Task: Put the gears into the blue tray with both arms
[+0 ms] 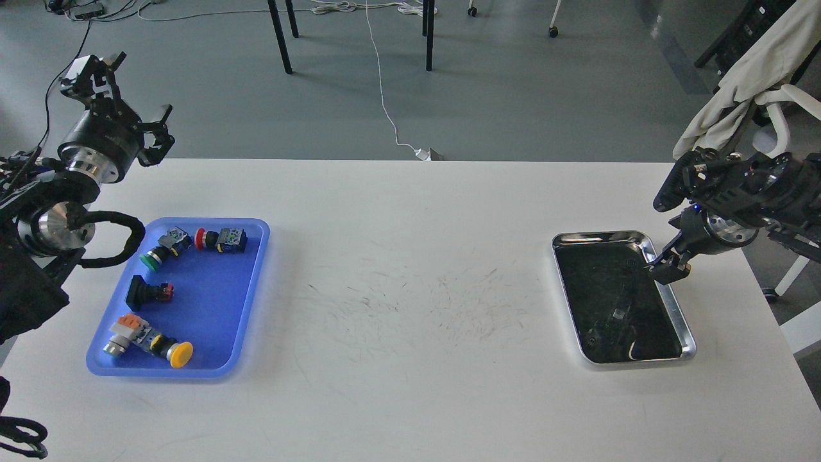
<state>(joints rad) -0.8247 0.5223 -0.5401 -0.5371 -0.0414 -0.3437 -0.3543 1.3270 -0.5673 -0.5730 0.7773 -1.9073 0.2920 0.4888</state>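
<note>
The blue tray lies at the table's left and holds several push-button switches with coloured caps. I cannot pick out the gears; nothing shows clearly against the dark inside of the steel tray at the right. My left gripper is raised beyond the table's far left corner, well away from the blue tray, open and empty. My right gripper points down over the steel tray's right rim. It is small and dark, and its fingers cannot be told apart.
The white table has faint scuff marks in its middle. Beyond the far edge are table legs and a white cable on the floor. A chair draped with cloth stands at the far right.
</note>
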